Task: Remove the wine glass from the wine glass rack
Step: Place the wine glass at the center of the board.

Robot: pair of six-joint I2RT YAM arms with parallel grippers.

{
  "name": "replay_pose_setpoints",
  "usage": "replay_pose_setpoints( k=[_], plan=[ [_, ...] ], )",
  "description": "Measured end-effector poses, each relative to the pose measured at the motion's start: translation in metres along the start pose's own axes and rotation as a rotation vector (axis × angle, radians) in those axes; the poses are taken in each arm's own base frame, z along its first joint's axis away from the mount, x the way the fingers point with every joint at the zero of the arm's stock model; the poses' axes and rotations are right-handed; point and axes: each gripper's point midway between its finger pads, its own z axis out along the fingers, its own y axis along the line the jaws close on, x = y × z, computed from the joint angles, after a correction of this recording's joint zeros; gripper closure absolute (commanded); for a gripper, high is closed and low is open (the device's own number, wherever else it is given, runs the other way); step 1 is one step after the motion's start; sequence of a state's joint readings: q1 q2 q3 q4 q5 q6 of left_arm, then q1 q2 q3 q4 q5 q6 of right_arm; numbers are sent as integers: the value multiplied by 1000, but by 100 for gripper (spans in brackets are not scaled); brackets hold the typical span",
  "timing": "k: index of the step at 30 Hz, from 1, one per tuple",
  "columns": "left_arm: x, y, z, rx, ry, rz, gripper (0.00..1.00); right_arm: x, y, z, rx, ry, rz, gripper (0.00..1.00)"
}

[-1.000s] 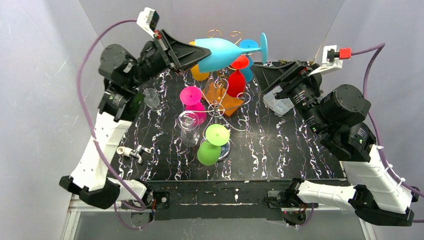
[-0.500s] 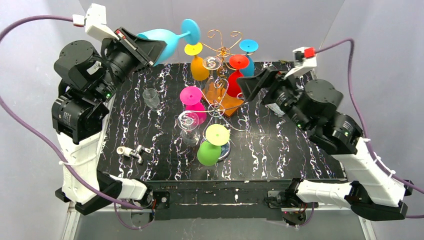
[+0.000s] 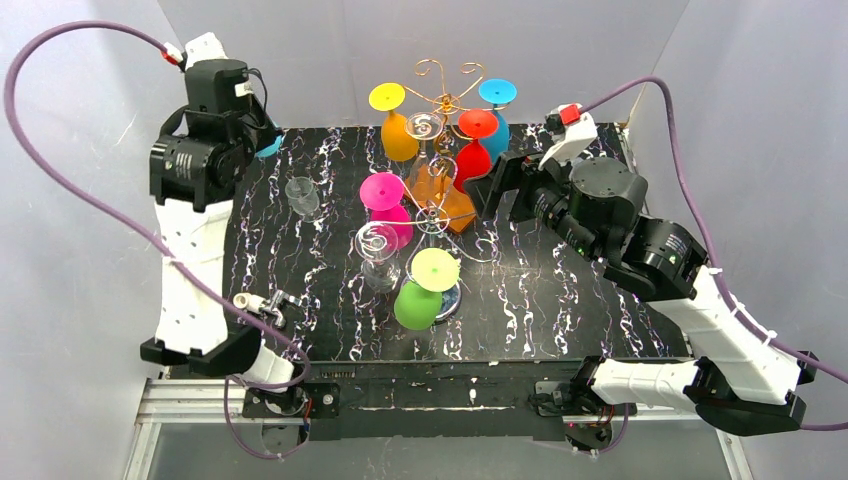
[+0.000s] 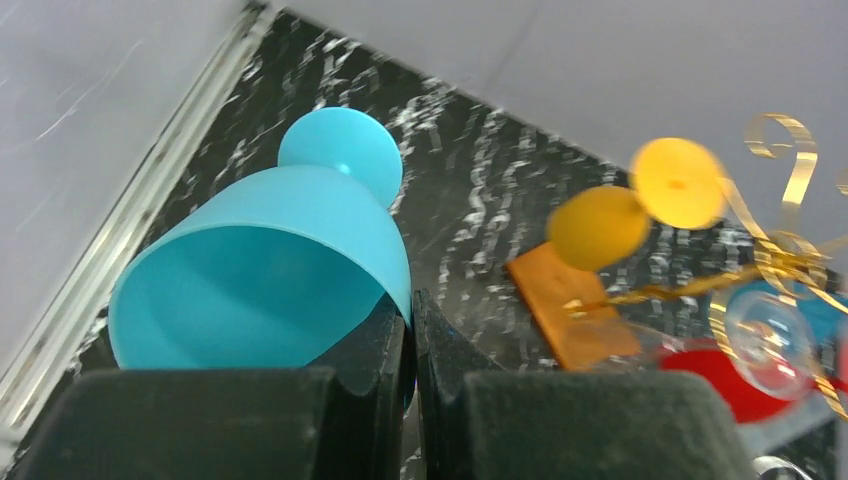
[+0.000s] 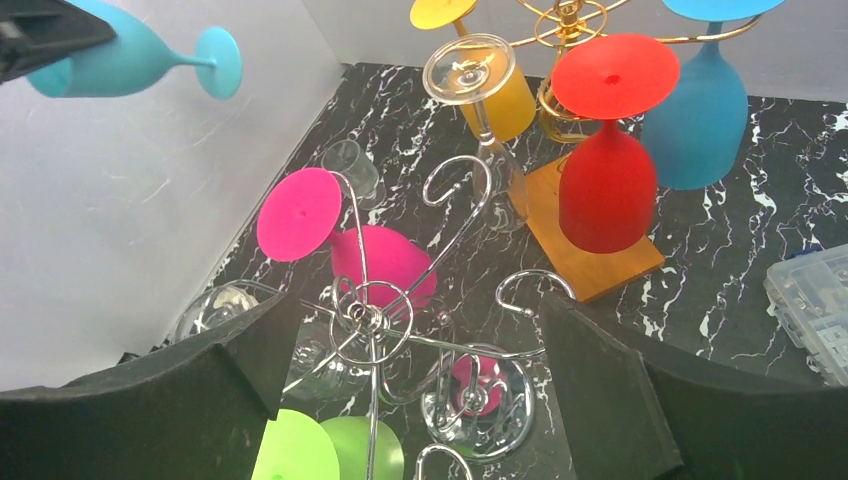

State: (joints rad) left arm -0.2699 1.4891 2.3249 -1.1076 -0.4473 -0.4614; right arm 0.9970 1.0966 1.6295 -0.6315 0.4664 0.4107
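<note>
A light-blue wine glass is off the rack, held on its side over the table's back left corner. My left gripper is shut on its rim. From above only a sliver of the wine glass shows beside that gripper. The right wrist view catches the wine glass at its top left. The gold wire wine glass rack stands at the back centre with yellow, red, blue and clear glasses hanging on it. My right gripper is open just right of the rack, holding nothing.
A silver wire rack in front carries a pink glass, a green glass and a clear one. A small clear cup and a small metal part lie at the left. A clear plastic box sits at the right.
My left arm swung left and down, carrying the light-blue glass away from the gold rack to the back left corner. The right arm moved in toward the racks, still open.
</note>
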Motion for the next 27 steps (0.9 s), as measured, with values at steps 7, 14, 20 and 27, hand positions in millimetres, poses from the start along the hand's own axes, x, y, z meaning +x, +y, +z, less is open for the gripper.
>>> replay_pose_setpoints(
  k=[7,14,20,27],
  plan=[
    [42,55,58,-209,171,6,100,4,0,-1,-13,13,-18,2],
    [90,90,107,-304,343,-24,100,1,-13,-11,26,-8,-37,2],
    [132,109,149,-361,469,-49,100,-4,-27,-22,67,-43,-54,1],
    [165,114,182,-390,538,-63,100,0,-29,-18,79,-40,-72,2]
  ],
)
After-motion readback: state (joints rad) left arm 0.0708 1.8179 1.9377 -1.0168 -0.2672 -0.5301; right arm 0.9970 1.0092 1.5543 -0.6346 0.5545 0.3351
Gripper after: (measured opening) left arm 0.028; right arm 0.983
